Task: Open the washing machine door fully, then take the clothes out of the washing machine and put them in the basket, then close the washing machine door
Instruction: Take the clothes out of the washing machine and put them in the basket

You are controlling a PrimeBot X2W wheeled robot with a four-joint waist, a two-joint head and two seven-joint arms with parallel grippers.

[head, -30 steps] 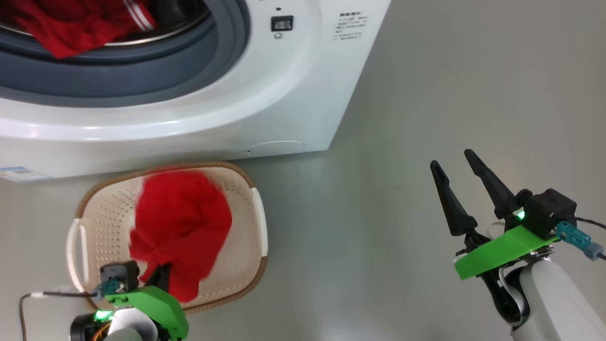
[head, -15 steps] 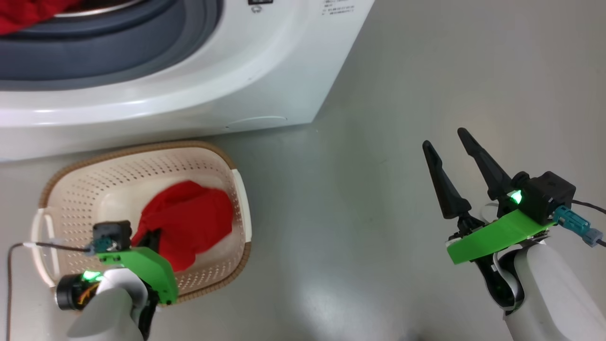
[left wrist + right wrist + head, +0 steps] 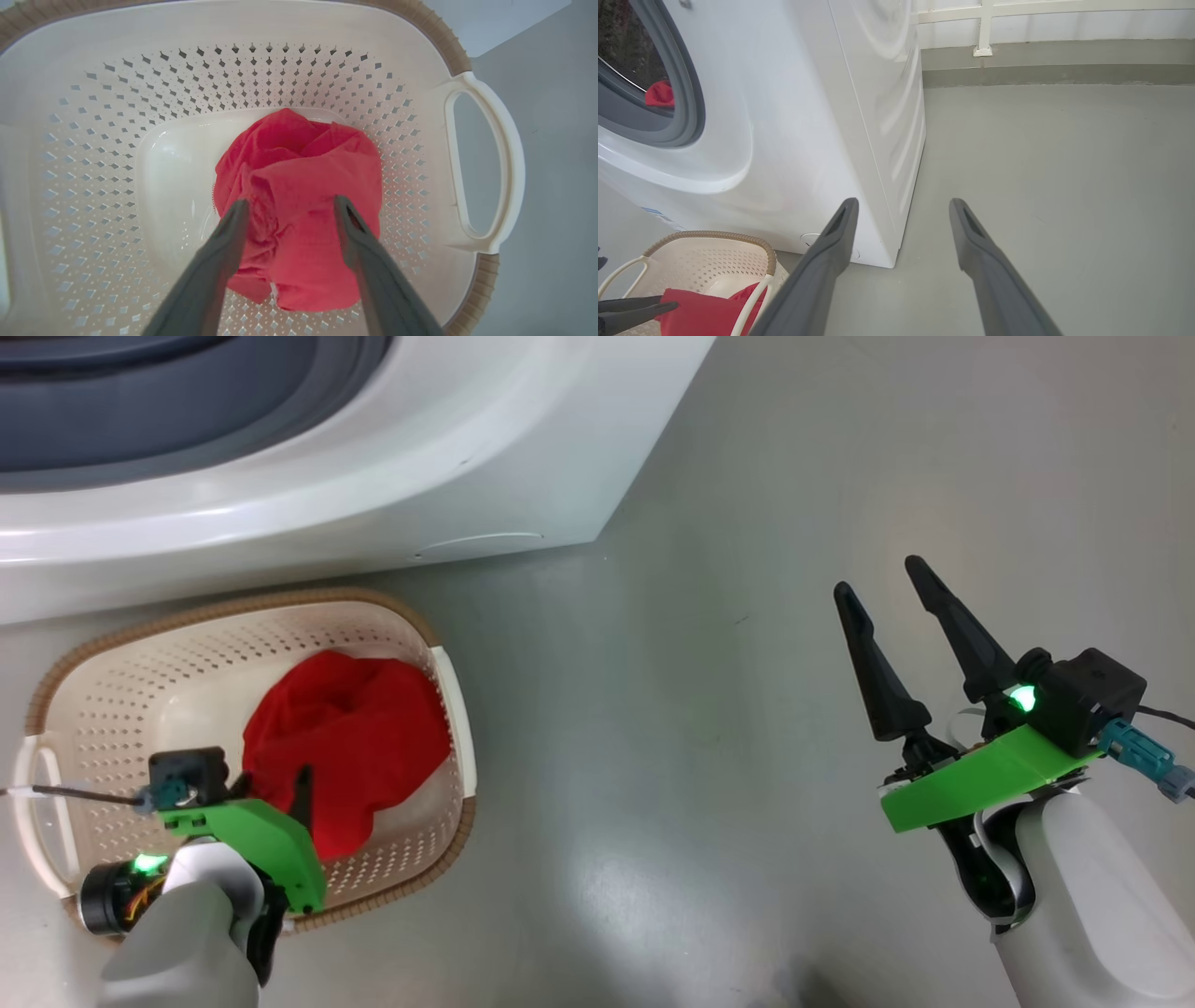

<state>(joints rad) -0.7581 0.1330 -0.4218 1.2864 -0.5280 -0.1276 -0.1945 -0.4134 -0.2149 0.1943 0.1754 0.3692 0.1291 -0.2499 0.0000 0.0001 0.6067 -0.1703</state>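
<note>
The cream basket point(image 3: 233, 609) stands on the floor in front of the white washing machine point(image 3: 392, 467). A red garment point(image 3: 341, 728) of the clothes lies crumpled in it. My left gripper point(image 3: 290, 203) hangs over the basket, open, its fingers either side of the garment point(image 3: 299, 186) without pinching it. My right gripper point(image 3: 879, 576) is held open and empty over the floor to the right. In the right wrist view more red clothes point(image 3: 658, 93) lie in the drum behind the grey gasket point(image 3: 689, 93). The washing machine door is out of view.
Bare grey floor point(image 3: 728, 756) spreads to the right of the machine and basket. A wall with a white rail point(image 3: 985, 46) runs beyond the machine's side. A thin cable point(image 3: 56, 791) trails from my left wrist over the basket's handle point(image 3: 33, 803).
The head camera has tilted down, so the machine slid up the picture. My left gripper sank into the basket and opened, letting go of the red garment, which now rests there.
</note>
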